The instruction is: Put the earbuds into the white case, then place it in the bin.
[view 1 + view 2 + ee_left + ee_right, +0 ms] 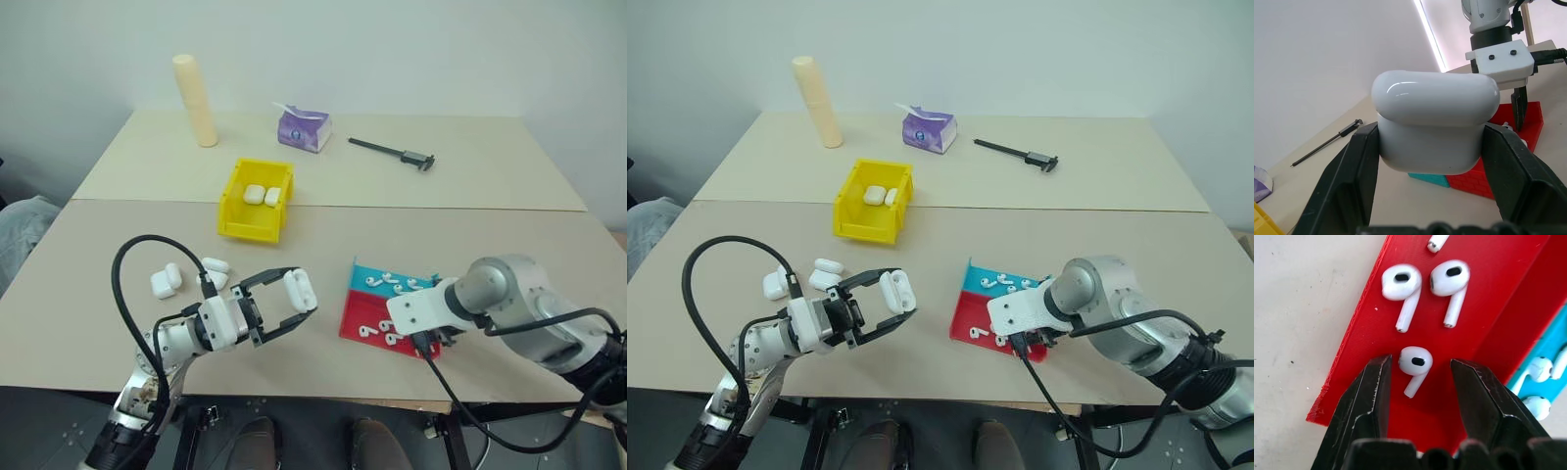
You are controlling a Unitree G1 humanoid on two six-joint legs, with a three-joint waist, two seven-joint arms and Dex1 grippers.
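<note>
My left gripper [292, 297] is shut on a white case [300, 290], held above the table to the left of the tray; in the left wrist view the case [1435, 127] sits clamped between both fingers. My right gripper [428, 343] points down over the red part of the teal-and-red tray [355, 305]. It is open, its fingers straddling one earbud [1415, 361] without touching it. Two more earbuds [1400, 286] lie just beyond, and others rest on the teal part [1542, 369]. The yellow bin [253, 227] stands behind, with two white cases [263, 195] inside.
Two loose white cases [165, 282] lie on the table left of my left gripper. At the back stand a cream cylinder [196, 100], a purple tissue pack [304, 128] and a black caliper [392, 151]. The tray lies close to the table's front edge.
</note>
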